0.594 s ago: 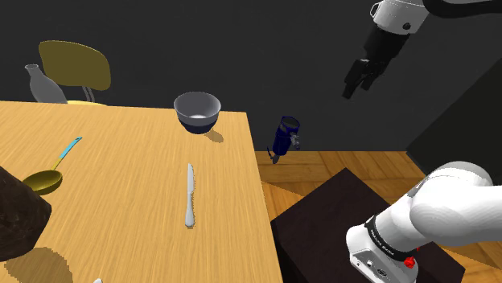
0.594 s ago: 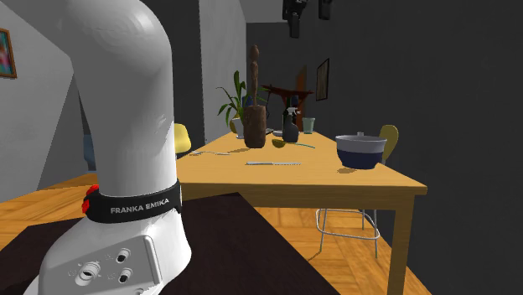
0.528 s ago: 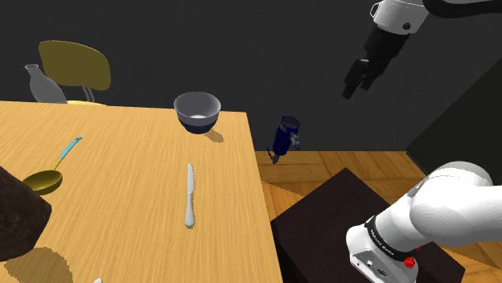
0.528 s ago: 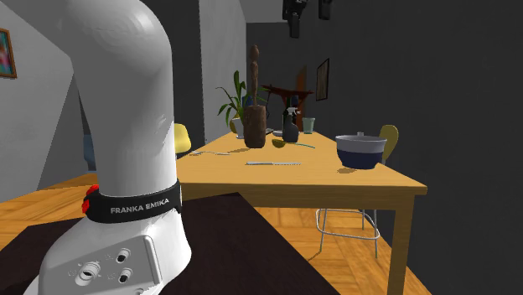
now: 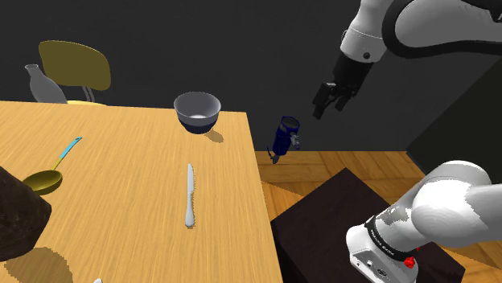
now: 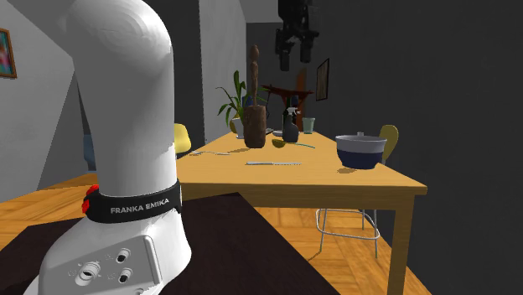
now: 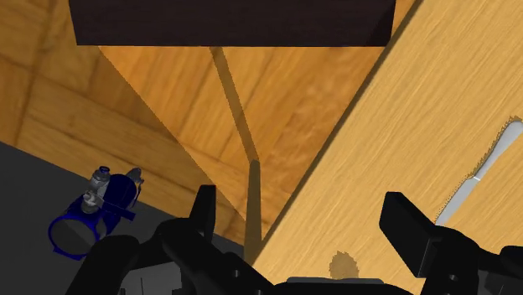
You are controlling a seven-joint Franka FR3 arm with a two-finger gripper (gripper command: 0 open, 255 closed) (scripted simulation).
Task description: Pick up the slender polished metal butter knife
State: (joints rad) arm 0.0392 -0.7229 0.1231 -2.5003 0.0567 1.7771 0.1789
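Note:
The butter knife (image 5: pixel 190 195) is a slim silver piece lying flat on the wooden table (image 5: pixel 121 225), not far from the edge that faces the stand. It also lies on the tabletop in the second exterior view (image 6: pixel 272 163), and in the wrist view it shows beyond one finger (image 7: pixel 486 168). My black gripper (image 5: pixel 328 103) hangs open high in the air, off the table's edge and well up and to the right of the knife in the shoulder view. From the second exterior view the gripper (image 6: pixel 296 57) hovers high over the table. Nothing sits between the parted fingers (image 7: pixel 204 214).
A grey bowl with a dark base (image 5: pixel 197 111) stands near the table's far corner. A gold ladle with a blue handle (image 5: pixel 48 173) and a dark brown lump (image 5: pixel 16 217) lie at the left. A blue object (image 5: pixel 285 137) sits on the floor beyond the table. The dark stand (image 5: pixel 338 217) is at lower right.
The arm has swung down and toward the shoulder view's left, bringing the gripper lower and closer to the table edge. The knife and the other things have not moved.

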